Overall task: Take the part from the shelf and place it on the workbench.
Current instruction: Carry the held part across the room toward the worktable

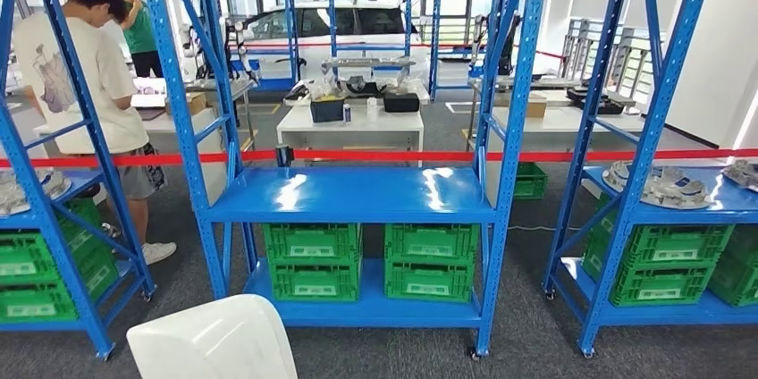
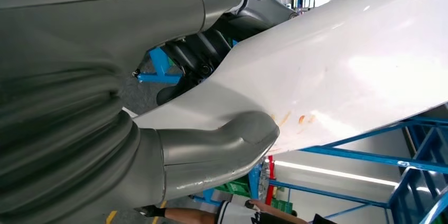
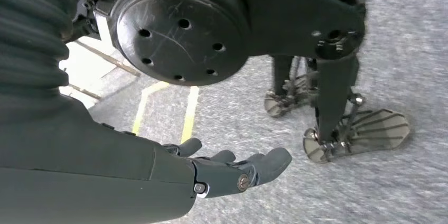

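A smooth white curved part (image 1: 214,339) rises at the bottom left of the head view, in front of the blue shelf (image 1: 357,193). My left hand (image 2: 211,150) grips this white part (image 2: 343,65): the grey thumb presses one face and the dark fingers (image 2: 203,57) wrap the other side. My right hand (image 3: 232,168) hangs over grey floor with its fingers apart and nothing in them. The shelf's middle board is bare.
Green crates (image 1: 315,258) fill the shelf's lower board. Grey metal parts (image 1: 661,184) lie on the right shelf. A red tape (image 1: 357,155) stretches behind the shelves, with a white workbench (image 1: 349,124) beyond it. A person (image 1: 89,66) stands at the left table.
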You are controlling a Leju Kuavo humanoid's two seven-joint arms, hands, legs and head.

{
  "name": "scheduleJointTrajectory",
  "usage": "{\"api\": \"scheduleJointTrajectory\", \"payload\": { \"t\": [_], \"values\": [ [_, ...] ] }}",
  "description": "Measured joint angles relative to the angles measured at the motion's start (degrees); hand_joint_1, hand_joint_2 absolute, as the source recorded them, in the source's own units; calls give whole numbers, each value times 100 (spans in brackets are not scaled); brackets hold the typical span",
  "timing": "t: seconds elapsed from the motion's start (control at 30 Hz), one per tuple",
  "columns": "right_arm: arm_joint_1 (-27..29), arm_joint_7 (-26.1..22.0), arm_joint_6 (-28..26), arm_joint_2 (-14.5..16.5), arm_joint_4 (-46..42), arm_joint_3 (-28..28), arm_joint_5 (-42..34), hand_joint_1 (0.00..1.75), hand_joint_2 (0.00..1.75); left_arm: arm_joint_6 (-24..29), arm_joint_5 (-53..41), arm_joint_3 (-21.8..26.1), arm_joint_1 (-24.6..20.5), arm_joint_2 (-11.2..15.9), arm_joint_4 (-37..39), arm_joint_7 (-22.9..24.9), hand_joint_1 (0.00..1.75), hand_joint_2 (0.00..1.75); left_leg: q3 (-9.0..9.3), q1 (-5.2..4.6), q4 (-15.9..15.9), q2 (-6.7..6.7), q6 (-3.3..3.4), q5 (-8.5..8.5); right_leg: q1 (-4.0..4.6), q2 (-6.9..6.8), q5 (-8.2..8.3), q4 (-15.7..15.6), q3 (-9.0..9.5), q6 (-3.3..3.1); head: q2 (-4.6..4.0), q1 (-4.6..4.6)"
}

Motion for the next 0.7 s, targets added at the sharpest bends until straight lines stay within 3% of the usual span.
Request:
{"api": "scheduleJointTrajectory", "payload": {
  "t": [0.07, 0.1, 0.13, 0.17, 0.23, 0.3, 0.37, 0.43, 0.47, 0.53, 0.6, 0.63, 0.7],
  "values": [
    [2, 6, 1, 0, 0, 0, 5, 0, 175, -1, -3, 23, 33, 0, -7, -2, 175, 175, -168, -12, 29, 14, 42, 129, 5, 14, -603, 687, -134, 20, 0, 3],
    [1, 15, 2, -1, 0, 0, 7, 0, 175, -2, -5, 33, 50, 0, -7, -1, 175, 175, -264, -16, 49, 19, 48, 200, 5, 15, -749, 1023, -169, 28, 0, 3],
    [1, 24, 2, -2, 0, 0, 9, 0, 175, -4, -9, 39, 67, 0, -6, -2, 175, 175, -372, -19, 76, 23, 46, 273, 5, 16, -736, 1241, -148, 33, 0, 3],
    [1, 32, 2, -4, 0, 0, 13, 0, 175, -7, -17, 43, 80, 0, -5, -2, 175, 175, -494, -18, 113, 24, 38, 346, 4, 17, -602, 1296, -53, 34, 0, 3],
    [-3, 38, 2, -13, 0, 0, 19, 0, 175, -9, -35, 50, 93, 0, -8, -5, 175, 175, -755, -8, 215, 18, 1, 472, 3, 18, -326, 853, 405, 20, 0, 5],
    [-20, 37, 2, -19, 0, 0, 19, 0, 175, -9, -48, 56, 101, -1, -23, -13, 175, 175, -936, -11, 321, 17, -59, 559, 25, 27, -459, 41, 987, -17, 0, 7],
    [-27, 34, 2, -19, 0, 0, 14, 0, 175, -13, -54, 59, 103, -1, -44, -19, 175, 175, -1000, -8, 360, 28, -125, 647, 59, 37, -641, -383, 1211, -69, 1, 6],
    [-13, 33, 2, -19, 0, 0, 12, 0, 175, -16, -57, 65, 107, 1, -53, -21, 175, 175, -1026, 12, 366, 22, -193, 697, 64, 22, -567, -408, 1137, -147, 1, 4],
    [-9, 33, 1, -20, 0, -1, 12, 0, 175, -16, -57, 71, 111, 2, -55, -21, 175, 175, -1061, 22, 422, 6, -228, 603, 59, 7, -506, -411, 1089, -192, 1, 1],
    [-14, 20, 0, -24, 0, -2, 8, 0, 175, -16, -55, 87, 112, 5, -50, -25, 175, 175, -1181, 43, 823, -26, -289, 86, 47, -21, -362, -420, 947, -264, 0, -7],
    [-19, -1, -1, -28, 0, -2, 5, 0, 175, -15, -50, 99, 108, 6, -37, -34, 175, 175, -1281, 58, 1480, -33, -332, -428, 55, -25, -215, -412, 764, -287, 0, -13],
    [-18, -7, -1, -29, 0, -2, 11, 0, 175, -15, -48, 104, 110, 8, -29, -37, 175, 175, -1278, 64, 1745, -33, -342, -480, 60, -27, -137, -406, 660, -283, 0, -13],
    [-15, -13, -1, -30, 0, -2, 27, 0, 175, -8, -42, 123, 114, 11, -22, -46, 175, 175, -1076, 68, 1839, -34, -338, -219, 65, -34, 26, -389, 434, -263, 0, -14]
  ]
}}
